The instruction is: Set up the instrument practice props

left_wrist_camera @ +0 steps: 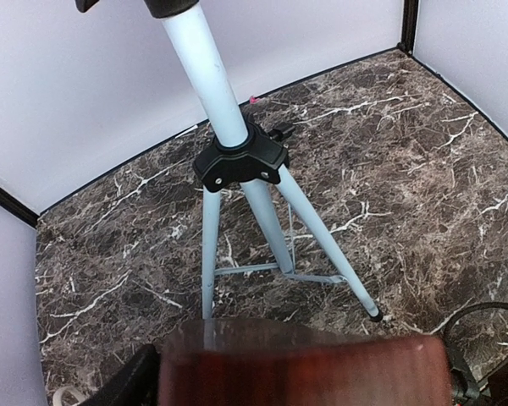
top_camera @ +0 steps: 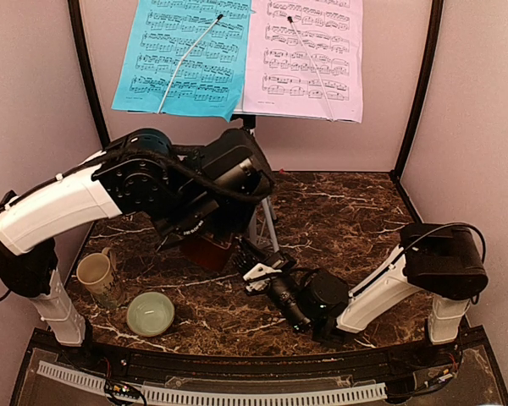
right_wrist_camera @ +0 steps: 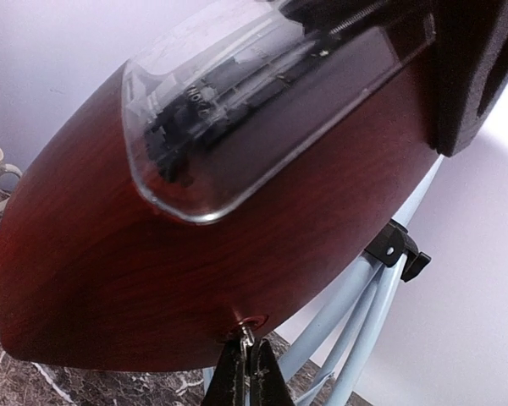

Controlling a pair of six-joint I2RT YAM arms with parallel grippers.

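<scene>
My left fingers [left_wrist_camera: 129, 385] clamp the dark-red pyramid metronome [left_wrist_camera: 305, 372] near the middle of the desk [top_camera: 347, 211], so my right fingers [right_wrist_camera: 230, 381] pinch its metal key [right_wrist_camera: 248, 336]

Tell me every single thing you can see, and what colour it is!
Music stand: 1, silver, back middle of the table.
Blue page: 1, blue, on the stand, left side.
Pink page: 1, pink, on the stand, right side.
Metronome: 1, dark red, in front of the stand's legs.
Mug: 1, beige, front left.
Bowl: 1, pale green, beside the mug.
Table: 1, dark marble.
Left gripper: 1, black, shut on the metronome.
Right gripper: 1, black, pinching a small key on the metronome's side.
</scene>
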